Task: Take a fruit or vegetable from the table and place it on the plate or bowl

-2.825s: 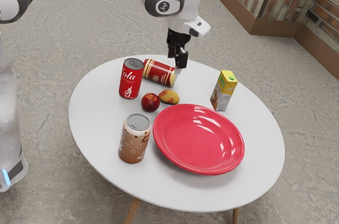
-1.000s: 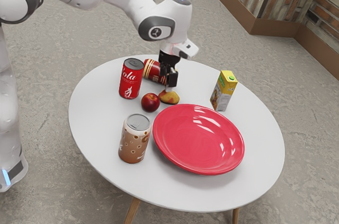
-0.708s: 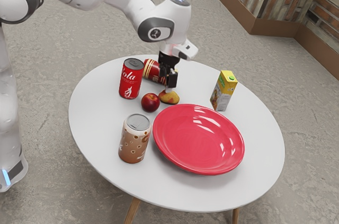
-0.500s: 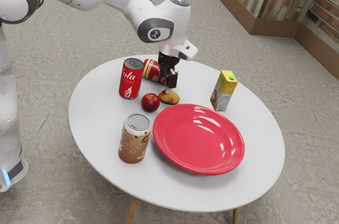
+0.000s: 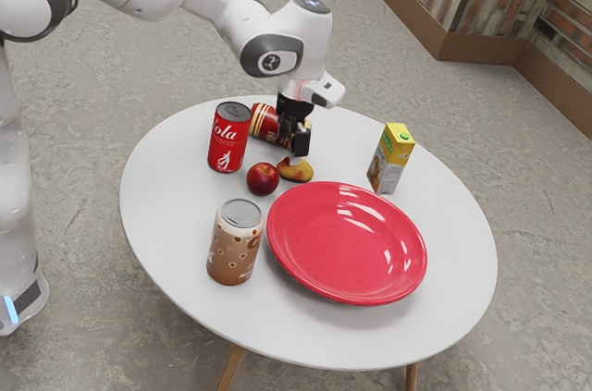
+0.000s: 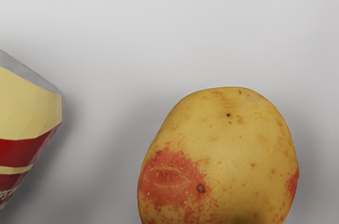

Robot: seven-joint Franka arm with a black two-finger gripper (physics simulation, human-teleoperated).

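Note:
A yellow potato with red patches [image 5: 297, 171] lies on the round white table [image 5: 166, 197], just beyond the rim of the red plate [image 5: 347, 241]. My black gripper [image 5: 298, 150] hangs straight over the potato, open, its fingertips just above the potato's top. In the wrist view the potato [image 6: 220, 160] sits close under my hand. A red apple [image 5: 263, 177] rests right beside the potato, toward the exterior view's left.
A red-and-cream can [image 5: 267, 123] lies on its side right behind the gripper; its end [image 6: 24, 134] shows near the potato. An upright cola can [image 5: 228, 137], a brown spotted can [image 5: 235, 241] and a juice carton [image 5: 390, 158] also stand around.
My hand has come down from high above the lying can to just over the potato, sinking slightly in the last second. The potato and apple have stayed put.

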